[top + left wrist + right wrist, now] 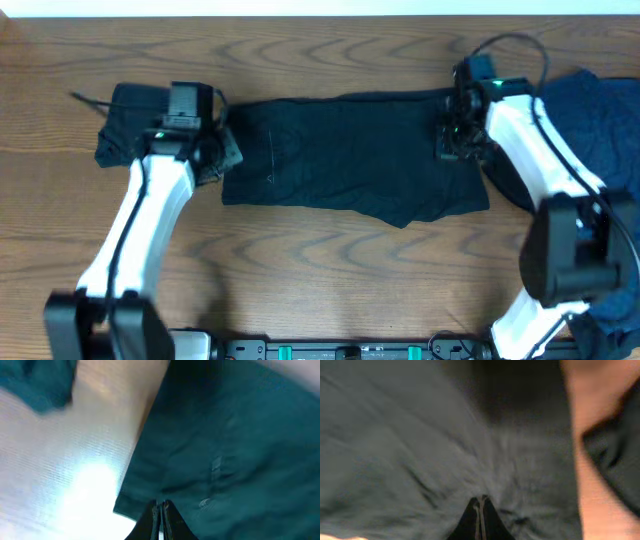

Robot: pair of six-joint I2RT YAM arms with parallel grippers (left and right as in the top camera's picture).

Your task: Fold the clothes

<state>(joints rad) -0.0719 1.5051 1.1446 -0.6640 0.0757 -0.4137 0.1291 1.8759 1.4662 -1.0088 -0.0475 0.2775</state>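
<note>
A dark garment (350, 160) of the clothes lies spread flat across the middle of the table. My left gripper (224, 152) is at its left edge. In the left wrist view its jaws (160, 504) are shut, with their tips pinching the hem of the garment (225, 450). Over the garment's right part, my right gripper (450, 142) is also shut. In the right wrist view creases in the cloth (420, 450) run into its closed tips (481, 498).
A black garment (125, 125) lies bunched at the far left behind my left arm, and shows again in the left wrist view (40, 385). A navy blue garment (600, 110) lies at the right edge under my right arm. Bare wooden table (320, 270) runs along the front.
</note>
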